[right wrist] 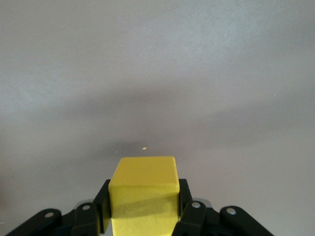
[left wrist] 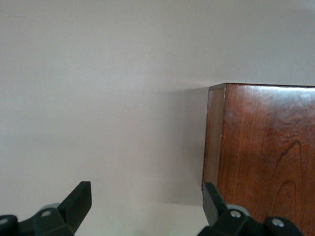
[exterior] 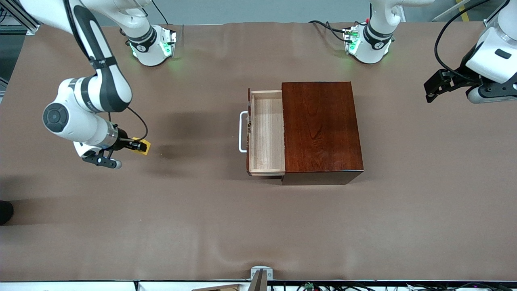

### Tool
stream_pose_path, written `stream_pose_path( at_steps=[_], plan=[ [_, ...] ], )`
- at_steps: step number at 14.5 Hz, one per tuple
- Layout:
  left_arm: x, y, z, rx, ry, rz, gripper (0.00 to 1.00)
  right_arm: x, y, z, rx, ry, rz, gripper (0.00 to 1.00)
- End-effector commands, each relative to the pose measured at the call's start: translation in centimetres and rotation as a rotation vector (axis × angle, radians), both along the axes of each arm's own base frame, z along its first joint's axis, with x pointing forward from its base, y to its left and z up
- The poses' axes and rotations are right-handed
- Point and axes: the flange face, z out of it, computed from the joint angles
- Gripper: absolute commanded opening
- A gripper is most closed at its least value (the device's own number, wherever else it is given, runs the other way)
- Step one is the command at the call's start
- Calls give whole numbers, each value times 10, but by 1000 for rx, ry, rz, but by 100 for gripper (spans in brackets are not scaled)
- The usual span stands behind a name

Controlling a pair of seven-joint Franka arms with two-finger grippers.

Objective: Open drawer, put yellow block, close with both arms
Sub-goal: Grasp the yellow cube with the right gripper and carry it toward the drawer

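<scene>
The right claw (exterior: 139, 146) is clenched on the yellow block (exterior: 142, 146) and holds it in the air over the brown surface (exterior: 202, 226), toward the right arm's end, well apart from the wooden box (exterior: 321, 129). In the right wrist view the block (right wrist: 143, 196) sits between the two black fingers (right wrist: 189, 209), which press on its two sides. The box stands near the middle of the surface. Its drawer (exterior: 266, 133) is pulled out toward the right arm's end, so the pale wood bottom shows, and nothing lies in it. The white handle (exterior: 242, 132) is on the dark front of the drawer. The left claw (exterior: 433, 89) is released, with its fingers (left wrist: 78, 199) spread wide, and it hangs over the surface at the left arm's end, where that arm waits. In the left wrist view a corner of the box (left wrist: 266, 152) shows.
</scene>
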Motion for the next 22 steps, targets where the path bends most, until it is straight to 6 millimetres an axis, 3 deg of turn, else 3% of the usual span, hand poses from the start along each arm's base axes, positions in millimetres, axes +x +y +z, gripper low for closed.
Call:
stream_pose_path(
  at_steps=[1, 4, 9, 15, 22],
  plan=[
    [-10, 16, 2, -14, 25, -44, 100, -6, 26, 25, 5, 12, -82, 0],
    [-11, 16, 0, -14, 39, -66, 100, -11, 67, 50, -1, 2, -171, 0],
    [-12, 12, -1, -56, 45, -75, 100, -25, 147, 71, -13, -8, -331, 0],
    [-10, 15, 1, -65, 40, -83, 100, -53, 251, 105, -1, -24, -501, 0],
    [-10, 13, 1, -59, 35, -88, 100, -73, 340, 114, 3, -5, -720, 0]
  ],
)
